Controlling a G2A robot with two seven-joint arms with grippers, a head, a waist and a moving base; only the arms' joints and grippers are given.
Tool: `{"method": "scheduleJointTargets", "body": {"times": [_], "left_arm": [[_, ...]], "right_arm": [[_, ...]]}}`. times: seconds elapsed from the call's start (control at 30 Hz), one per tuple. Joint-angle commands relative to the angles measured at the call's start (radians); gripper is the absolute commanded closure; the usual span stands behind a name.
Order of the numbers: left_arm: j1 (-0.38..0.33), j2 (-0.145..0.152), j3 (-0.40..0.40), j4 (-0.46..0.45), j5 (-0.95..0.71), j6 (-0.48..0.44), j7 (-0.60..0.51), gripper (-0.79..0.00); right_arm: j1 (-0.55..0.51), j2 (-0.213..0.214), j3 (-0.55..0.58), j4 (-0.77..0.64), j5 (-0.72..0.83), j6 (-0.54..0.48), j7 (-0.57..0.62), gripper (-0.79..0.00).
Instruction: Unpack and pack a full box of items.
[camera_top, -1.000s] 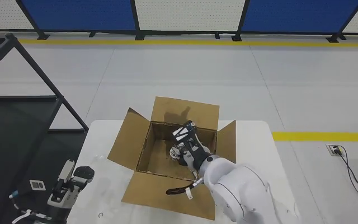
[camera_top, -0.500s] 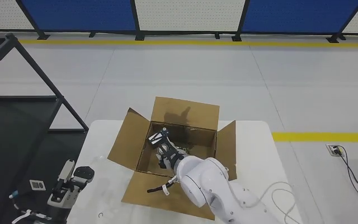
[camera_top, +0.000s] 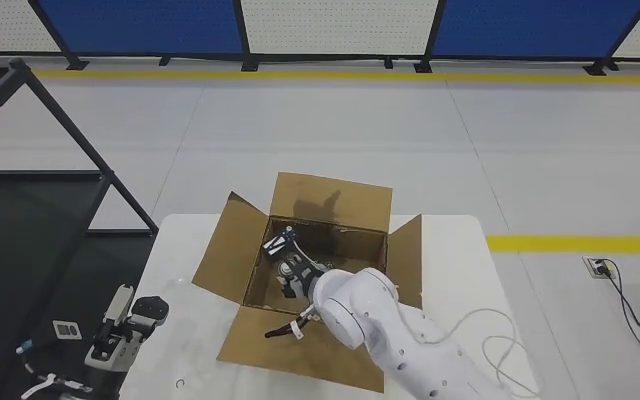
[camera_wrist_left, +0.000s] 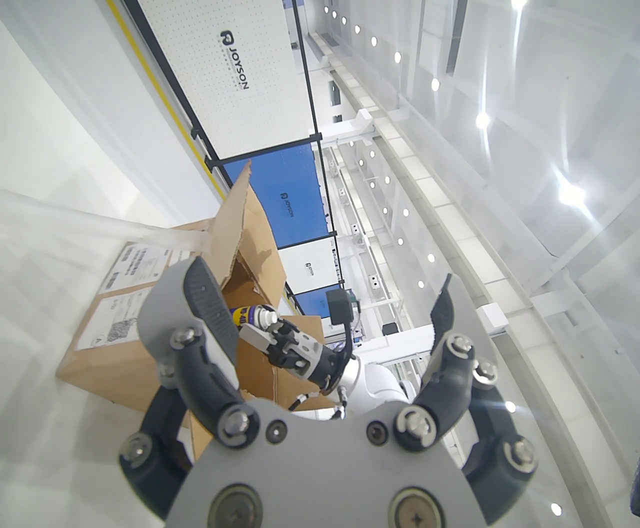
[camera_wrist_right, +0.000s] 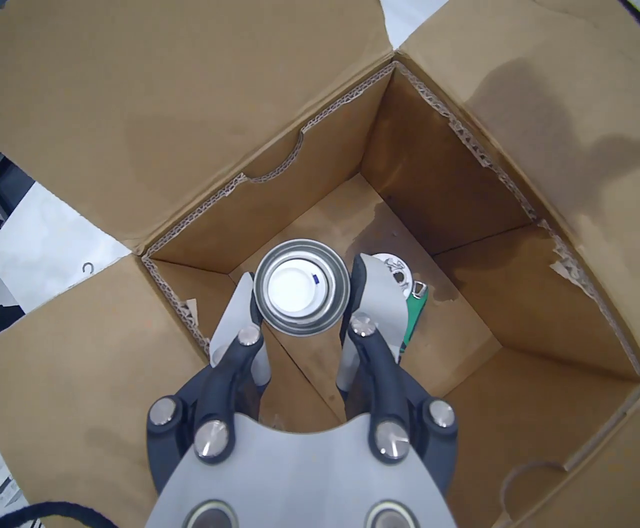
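Observation:
An open cardboard box (camera_top: 330, 200) stands on the white table (camera_top: 185, 310). My right gripper (camera_top: 284, 252) hangs over the box's left part, shut on an upright spray can (camera_wrist_right: 301, 292) with a white cap and a metal rim. In the left wrist view the can (camera_wrist_left: 252, 316) shows blue and yellow above the box's edge. On the box floor (camera_wrist_right: 450, 340) beside the can lies a green-handled metal object (camera_wrist_right: 414, 307). My left gripper (camera_wrist_left: 325, 290) is open and holds nothing; it sits off the table's left front corner (camera_top: 125, 322), pointing up.
The box's four flaps (camera_wrist_right: 150, 100) stand spread outward around the opening. A black metal frame (camera_top: 60, 130) rises left of the table. Bare tabletop lies left of the box. Blue and white partition panels (camera_top: 330, 25) stand far behind.
My right gripper has carried the spray can leftward over the box, from its middle-right to its left part. The left gripper has stayed where it was.

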Motion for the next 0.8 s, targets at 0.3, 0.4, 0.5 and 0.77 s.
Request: {"method": "scheduleJointTargets", "body": {"times": [0.3, 0.4, 0.5, 0.77], "left_arm": [[0.0, 0.0, 0.0, 0.0, 0.0, 0.0, 0.0, -0.785], [0.0, 0.0, 0.0, 0.0, 0.0, 0.0, 0.0, -0.785], [0.0, 0.0, 0.0, 0.0, 0.0, 0.0, 0.0, -0.785], [0.0, 0.0, 0.0, 0.0, 0.0, 0.0, 0.0, -0.785]], "right_arm": [[0.146, -0.097, -0.113, 0.323, 0.02, -0.159, -0.129, 0.0], [0.161, -0.116, -0.126, 0.385, 0.015, -0.184, -0.152, 0.0], [0.173, -0.132, -0.131, 0.435, 0.019, -0.202, -0.162, 0.0], [0.204, -0.173, -0.143, 0.545, 0.032, -0.248, -0.143, 0.0]]}}
